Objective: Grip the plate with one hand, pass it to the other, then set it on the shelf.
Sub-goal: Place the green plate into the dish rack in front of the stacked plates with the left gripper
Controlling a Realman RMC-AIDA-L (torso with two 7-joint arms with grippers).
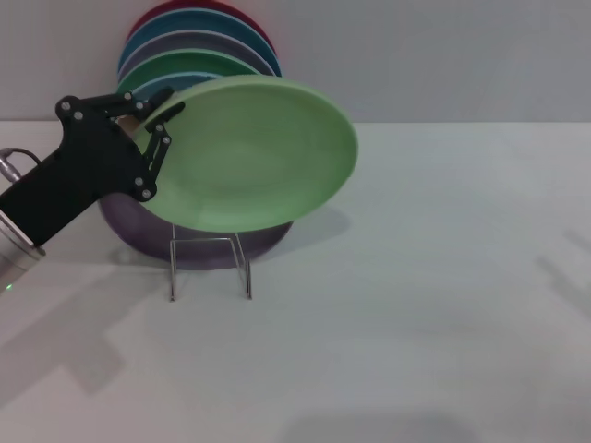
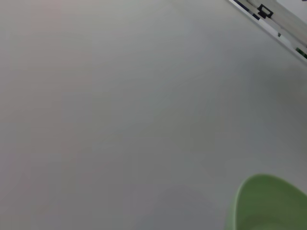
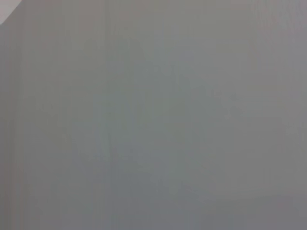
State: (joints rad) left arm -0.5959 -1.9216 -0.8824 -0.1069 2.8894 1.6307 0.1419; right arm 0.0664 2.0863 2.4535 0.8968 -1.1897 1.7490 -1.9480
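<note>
We see the plate (image 1: 254,152) in a pale mint green, matte and plain, with no pattern on it; the left wrist view catches the same soft green (image 2: 268,203). At nine o'clock from it we see the left gripper (image 1: 152,125), black all over, on a silver wrist (image 1: 14,254) with a tiny green light. At six o'clock we have the lilac plate (image 1: 199,245), a dusky purple, and the rack (image 1: 211,268), thin silvery wire. At eleven o'clock we count stacked rims: pale blue, darker green (image 1: 180,66), lilac, blue, then deep red (image 1: 199,7) on top. The table (image 1: 416,305) is plain pale grey.
</note>
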